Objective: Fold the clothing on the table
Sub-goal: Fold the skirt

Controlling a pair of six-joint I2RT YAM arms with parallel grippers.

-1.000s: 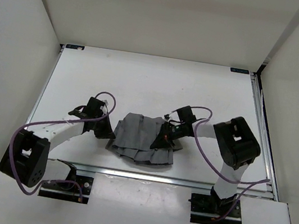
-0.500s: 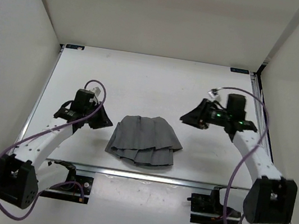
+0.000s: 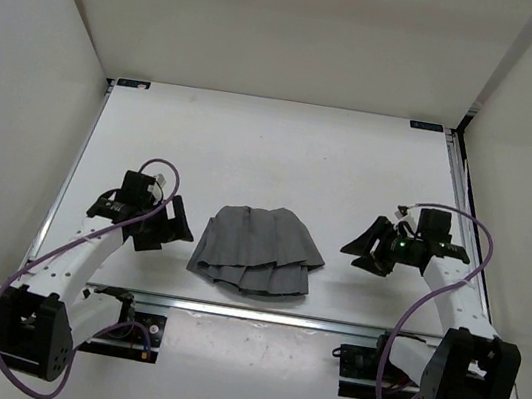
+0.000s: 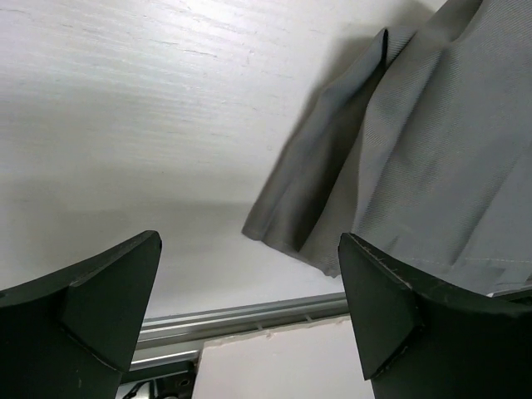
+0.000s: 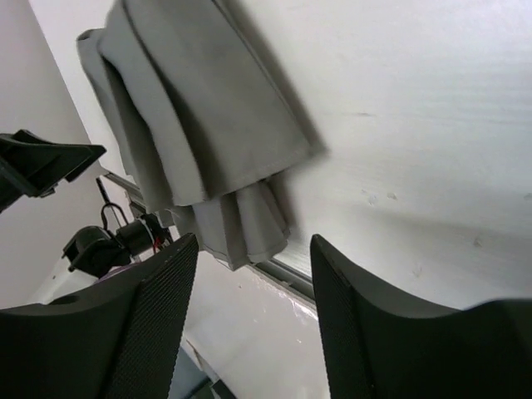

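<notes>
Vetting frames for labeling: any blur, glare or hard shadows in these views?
Top external: sharp, evenly lit, only a soft shadow around the clothing. Left wrist: glare on the table at top, the left gripper dark and slightly soft. Right wrist: tilted view, deep shadow beside the clothing, the right gripper nearly black.

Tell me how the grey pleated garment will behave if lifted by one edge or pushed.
Probably floppy: the grey pleated garment lies in soft, flat layers, so lifted by one edge it would likely sag and unfold. Pushed, it would likely bunch rather than slide whole, its thin edges resting loosely on the white table.
</notes>
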